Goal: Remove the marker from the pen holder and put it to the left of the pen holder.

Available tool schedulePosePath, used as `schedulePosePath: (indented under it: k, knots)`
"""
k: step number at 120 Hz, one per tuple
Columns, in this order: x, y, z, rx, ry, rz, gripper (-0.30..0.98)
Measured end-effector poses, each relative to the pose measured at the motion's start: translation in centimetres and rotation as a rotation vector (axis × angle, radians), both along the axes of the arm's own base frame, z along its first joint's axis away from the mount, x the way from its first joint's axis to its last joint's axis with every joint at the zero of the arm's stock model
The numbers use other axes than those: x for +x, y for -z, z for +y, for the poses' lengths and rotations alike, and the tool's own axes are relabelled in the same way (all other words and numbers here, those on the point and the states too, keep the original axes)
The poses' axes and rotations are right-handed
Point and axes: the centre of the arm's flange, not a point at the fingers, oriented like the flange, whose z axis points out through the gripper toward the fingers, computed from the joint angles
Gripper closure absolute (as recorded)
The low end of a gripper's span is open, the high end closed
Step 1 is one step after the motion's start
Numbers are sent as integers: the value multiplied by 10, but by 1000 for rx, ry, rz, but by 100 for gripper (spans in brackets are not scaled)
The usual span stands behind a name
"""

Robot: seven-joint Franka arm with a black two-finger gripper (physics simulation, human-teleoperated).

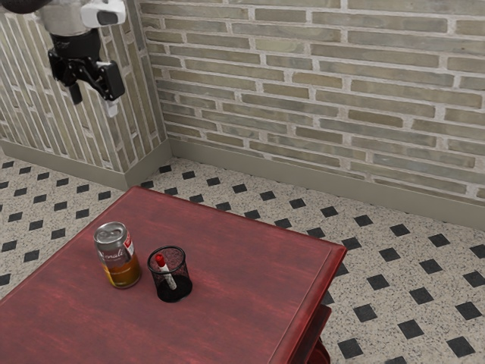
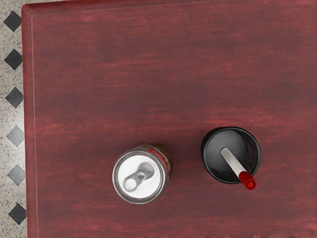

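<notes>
Your gripper point(image 1: 93, 100) is hanging open and empty, and your marker point(image 1: 167, 279) is leaning inside the mesh pen holder point(image 1: 183, 290), likely being light, hard and slippery, so you are needing to pinch its red cap point(image 2: 247, 181).

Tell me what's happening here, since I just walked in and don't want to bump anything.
Nothing is being handled right now. The robot's gripper hangs open and empty, well above the table. The marker is still to be taken out: it leans inside the pen holder, red end up against the rim. A drink can stands upright beside the holder.
</notes>
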Motion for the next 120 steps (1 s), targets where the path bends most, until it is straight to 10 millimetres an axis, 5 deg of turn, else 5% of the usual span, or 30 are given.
schedulePosePath:
  k: [17,31,65,99,120]
  knots:
    - [-9,17,0,-9,2,23,0]
    - [-14,56,-1,-23,4,76,0]
    - [-43,193,-37,-124,8,219,0]
    - [-20,255,-52,-155,-18,167,0]
    - [-13,282,-45,-163,-50,146,0]
